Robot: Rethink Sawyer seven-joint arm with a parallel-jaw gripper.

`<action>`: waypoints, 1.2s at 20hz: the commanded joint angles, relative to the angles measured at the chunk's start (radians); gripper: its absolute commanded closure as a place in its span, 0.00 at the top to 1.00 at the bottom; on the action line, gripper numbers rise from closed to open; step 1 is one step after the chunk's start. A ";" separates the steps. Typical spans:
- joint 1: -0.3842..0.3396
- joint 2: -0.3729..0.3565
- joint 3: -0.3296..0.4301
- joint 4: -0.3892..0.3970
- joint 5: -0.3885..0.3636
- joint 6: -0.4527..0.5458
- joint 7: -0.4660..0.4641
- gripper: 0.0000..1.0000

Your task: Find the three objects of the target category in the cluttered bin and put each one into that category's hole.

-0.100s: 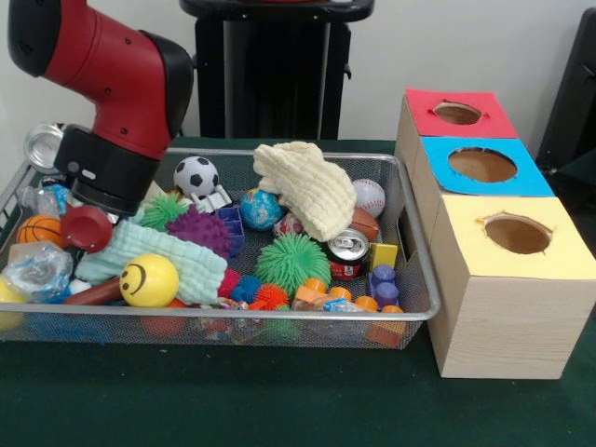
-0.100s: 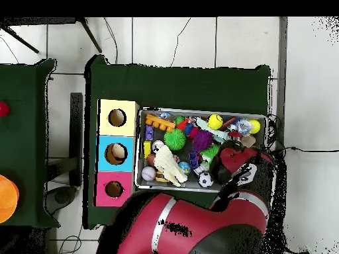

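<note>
Three holed boxes [image 1: 494,242] sit frame-right; the hand [image 1: 98,209], state indeterminable, hangs over the bin's [image 1: 410,279] left end.

No legible text, brands or numbers anywhere. Only sign: a smiley face printed on the yellow ball [image 1: 148,279] in the mesh bin [image 1: 421,307].

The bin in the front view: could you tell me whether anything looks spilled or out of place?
Nothing has spilled; everything sits inside the mesh bin. A soda can lies tipped among the toys, and a cream cloth is draped over them.
</note>
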 commanded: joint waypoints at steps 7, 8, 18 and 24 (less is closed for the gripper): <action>-0.804 0.072 1.000 0.355 -0.010 0.527 -0.302 1.00; -0.817 0.084 1.011 0.364 -0.001 0.527 -0.297 1.00; -0.907 0.193 1.090 0.410 0.065 0.591 -0.294 1.00; -0.969 0.273 1.140 0.426 0.071 0.623 -0.324 1.00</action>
